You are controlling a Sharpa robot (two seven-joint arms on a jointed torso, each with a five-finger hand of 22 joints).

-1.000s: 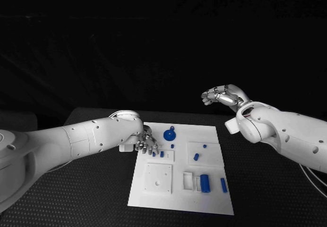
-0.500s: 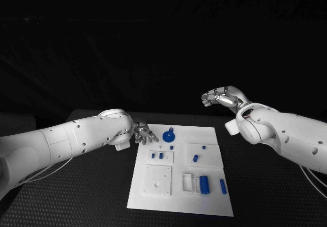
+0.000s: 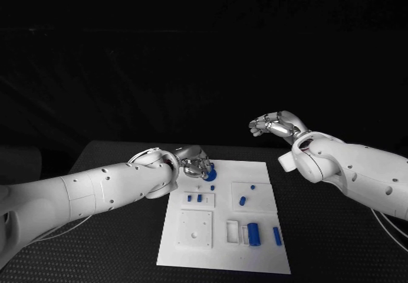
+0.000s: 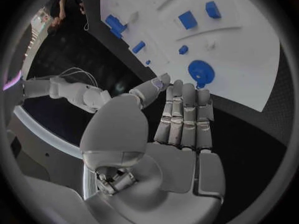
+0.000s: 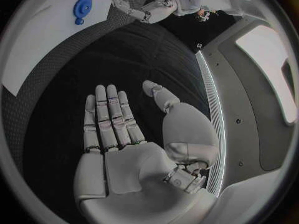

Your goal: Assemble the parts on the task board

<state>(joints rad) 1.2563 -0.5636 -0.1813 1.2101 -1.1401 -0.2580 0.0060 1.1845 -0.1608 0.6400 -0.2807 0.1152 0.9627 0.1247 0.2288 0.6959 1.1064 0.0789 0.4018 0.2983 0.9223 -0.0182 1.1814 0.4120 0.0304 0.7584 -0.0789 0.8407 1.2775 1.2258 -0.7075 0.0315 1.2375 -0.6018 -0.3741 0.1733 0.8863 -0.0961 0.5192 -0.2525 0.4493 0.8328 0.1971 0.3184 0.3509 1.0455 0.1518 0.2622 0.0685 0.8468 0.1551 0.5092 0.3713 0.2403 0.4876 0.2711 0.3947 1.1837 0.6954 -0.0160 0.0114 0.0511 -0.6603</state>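
The white task board lies in the middle of the black table. A round blue part with a small tab sits at its far left corner. My left hand hovers just beside that part, over the board's far left edge. In the left wrist view this hand is flat and holds nothing, its fingertips close to the round part. My right hand is raised beyond the board's far right corner. In the right wrist view it shows a flat palm with nothing in it.
Small blue pegs stand in a raised block on the board's left, and two more lie on its right. A large blue cylinder and a thin blue bar lie near the front right. Black table surrounds the board.
My left hand has lifted from the small pegs at the board's left and moved farther and rightward to the round blue part. The right hand has stayed put.
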